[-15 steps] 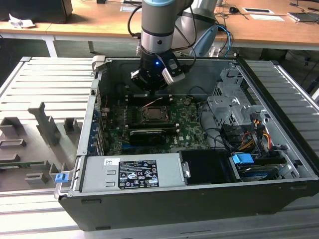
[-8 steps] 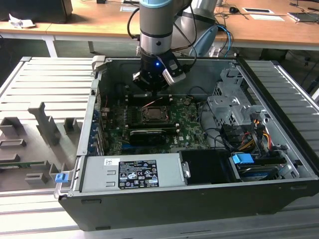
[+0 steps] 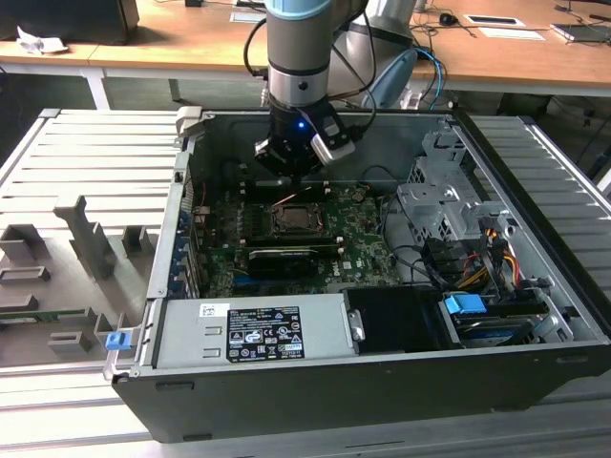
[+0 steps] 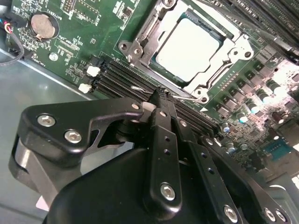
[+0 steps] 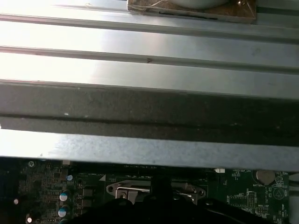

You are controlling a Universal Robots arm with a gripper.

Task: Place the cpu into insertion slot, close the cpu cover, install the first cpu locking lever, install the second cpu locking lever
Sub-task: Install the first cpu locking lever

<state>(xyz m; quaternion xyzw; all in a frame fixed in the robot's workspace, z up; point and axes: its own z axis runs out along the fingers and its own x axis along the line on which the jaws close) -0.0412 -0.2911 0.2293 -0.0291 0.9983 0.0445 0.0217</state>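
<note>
Your pincer point(image 4: 161, 95) is closed, holding nothing. The cpu point(image 4: 187, 49) sits in the insertion slot point(image 4: 140, 35), just beyond the pincer's tips.

Silver cpu point(image 4: 187, 49) seated in slot — cover point(image 4: 148, 30) closed.

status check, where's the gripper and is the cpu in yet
Gripper shut, empty, at the socket's edge by a thin lever wire. Cpu seated in the slot, cover down around it. Nothing in the way.
</note>
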